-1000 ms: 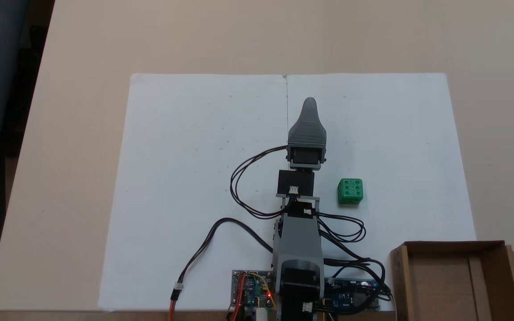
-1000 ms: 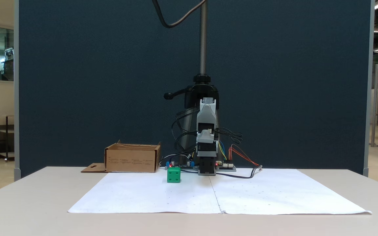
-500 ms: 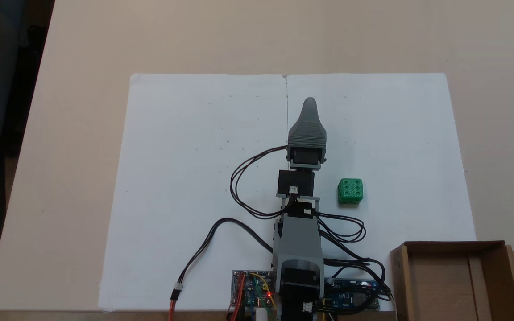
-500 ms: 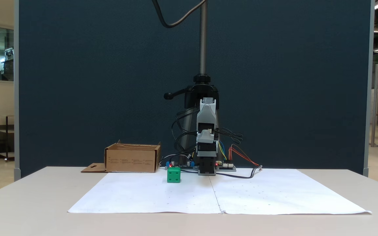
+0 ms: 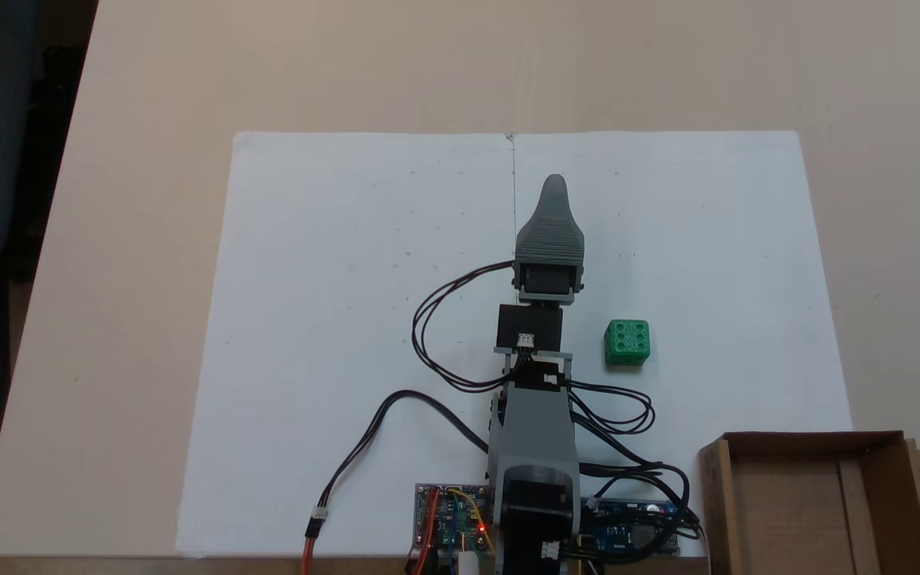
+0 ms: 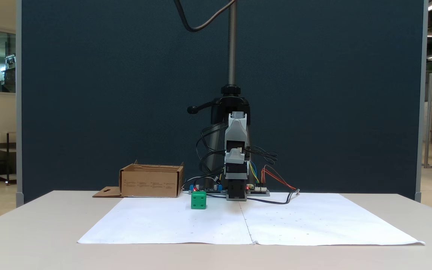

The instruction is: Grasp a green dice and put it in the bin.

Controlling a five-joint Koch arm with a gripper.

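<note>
Gripper point(image 5: 554, 185) hangs over the paper point(image 5: 332, 319), jaw gap can't be judged; green dice point(image 5: 627, 343) sits beside the arm, bin point(image 5: 883, 455) well apart.

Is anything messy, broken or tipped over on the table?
Nothing stands out. The green dice sits flat on the white paper, and the cardboard box stands upright beside it.

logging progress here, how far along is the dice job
Nothing looks done yet: the green dice sits on the white paper, apart from the pincer, which holds nothing. The bin has no dice in it. Reaching, grasping, carrying and dropping are all left.
</note>
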